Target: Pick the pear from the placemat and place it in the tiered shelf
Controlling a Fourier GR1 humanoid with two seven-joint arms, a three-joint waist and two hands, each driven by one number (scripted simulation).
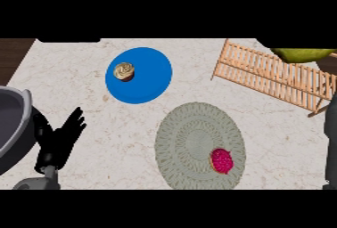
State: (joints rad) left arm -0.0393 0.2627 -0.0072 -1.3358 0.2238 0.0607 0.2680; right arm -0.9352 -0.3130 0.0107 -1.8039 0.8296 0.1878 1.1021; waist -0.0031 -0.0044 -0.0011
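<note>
One hand [60, 133] is in view: the left, black, at the near left of the counter [79, 89], fingers straight and spread wide, holding nothing. The right hand cannot be made out, so its state cannot be told; only a dark shape runs along the right edge. The pear [302, 54], yellow-green, is at the far right, cut by the top edge, above the far end of the wooden shelf [276, 75], which lies slanted from far centre toward the right. Whether the pear touches the shelf cannot be told. A round grey placemat [191, 138] lies near centre, bearing a pink-red fruit [222, 160] on its near right part. A blue plate [148, 82] sits far left of centre with a cupcake [124, 71] on its left part. A grey bowl [13, 120] shows at the left edge, beside the left hand.
</note>
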